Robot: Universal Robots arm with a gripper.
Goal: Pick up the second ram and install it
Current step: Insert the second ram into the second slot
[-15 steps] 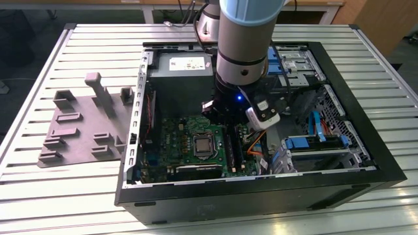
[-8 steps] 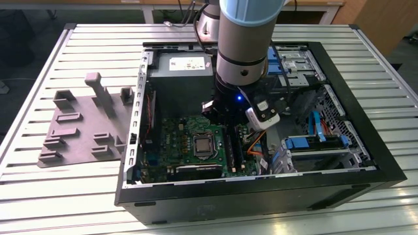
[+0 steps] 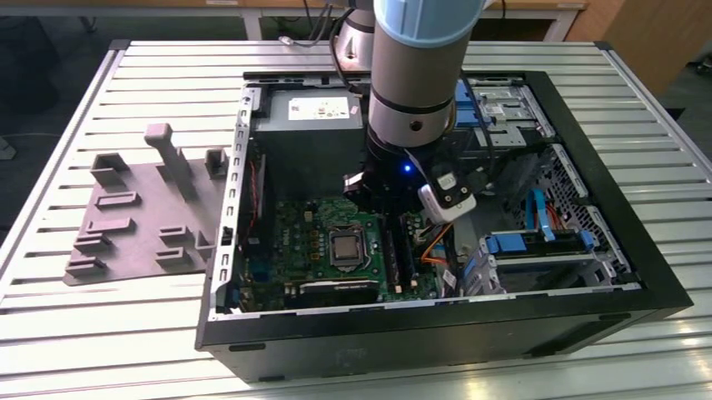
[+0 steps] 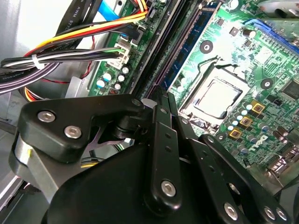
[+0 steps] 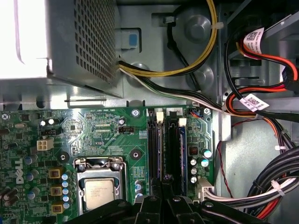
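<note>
One arm reaches down into the open computer case [image 3: 629, 265], which occupies the centre and right of the exterior view. The gripper [image 3: 384, 202] hangs low over the green circuit board [image 3: 317, 229], just to the exterior view's right of the processor socket [image 3: 346, 247].

In both wrist views the gripper [image 4: 163, 95] [image 5: 164, 179] sits directly above the long black memory slots [image 5: 154, 144], with its tip at or just over them. The second ram [image 4: 189, 42] [image 5: 183, 149], a thin greenish stick, stands on edge in one of these slots beside the processor socket [image 4: 219, 95] [image 5: 99, 191]. It runs lengthwise towards the gripper tip. Contact between the two cannot be confirmed. The jaws are shut, but whether they are clenched on the stick cannot be told.

Several cable bundles [image 4: 70, 56] [image 5: 261, 98] lie beside the board's slot edge. The perforated metal power supply [image 3: 306, 125] [image 5: 70, 42] occupies the upper centre of the exterior view.

The grey holder block [image 3: 145, 217] with upright posts rests on the slatted table [image 3: 112, 333] at the exterior view's left, well apart from the gripper.
</note>
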